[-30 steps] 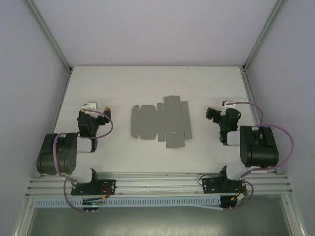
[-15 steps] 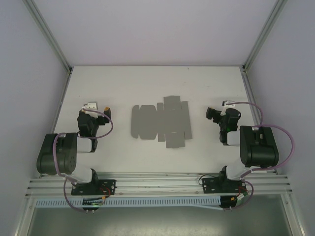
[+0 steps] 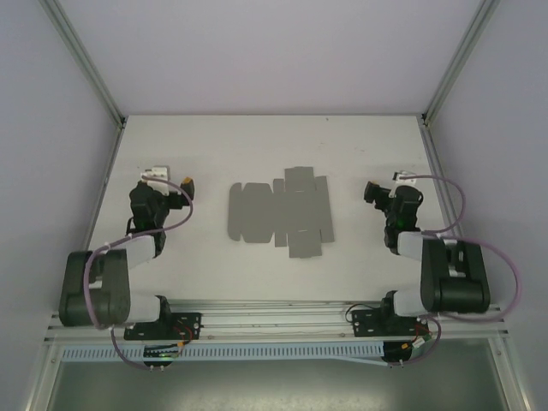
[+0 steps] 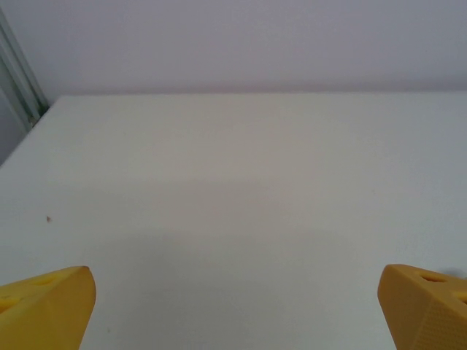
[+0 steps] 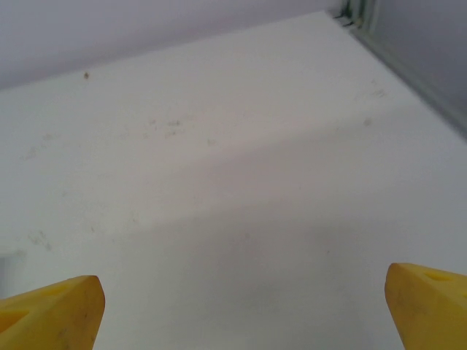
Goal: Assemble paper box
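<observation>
The white table is occupying the floor of the enclosure, and pale walls are standing around it on three sides. The left arm and the right arm are sitting folded at the near edge, each one reaching forward along its own side of the table. The paper box is lying in the middle of the table as a flat, grey die-cut sheet, unfolded, with its flaps and tabs spreading out toward the right. It is resting between the two arms and well apart from both. The left gripper is sitting to the left of the sheet and the right gripper to its right; neither one is touching the cardboard. In the left wrist view, the yellow fingertips are showing at the two bottom corners, spread wide, with bare table between them, so the left gripper is gaping and is holding nothing. In the right wrist view, the yellow fingertips are likewise standing far apart over bare, lightly scuffed table, so the right gripper is also gaping wide and is gripping nothing.
</observation>
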